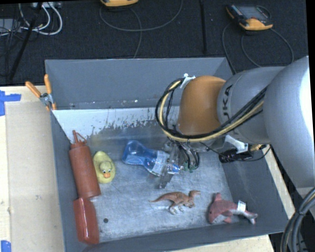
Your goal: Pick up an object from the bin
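Note:
My gripper [170, 170] hangs below the orange-covered wrist, near the middle of the bin. It is right at the clear right-hand end of a blue see-through bottle [137, 154], which lies on its side and points left and toward the back. Whether the gripper touches the bottle is hidden by its own body. Just in front of the gripper a small brown dinosaur [178, 199] lies on the bin floor. A dark pink whale-like toy [226, 210] lies at the front right.
A yellow rubber duck [103, 167] sits left of the blue bottle. Two red squeeze bottles [83, 170] [85, 220] lie end to end along the left wall. The arm covers the bin's right side.

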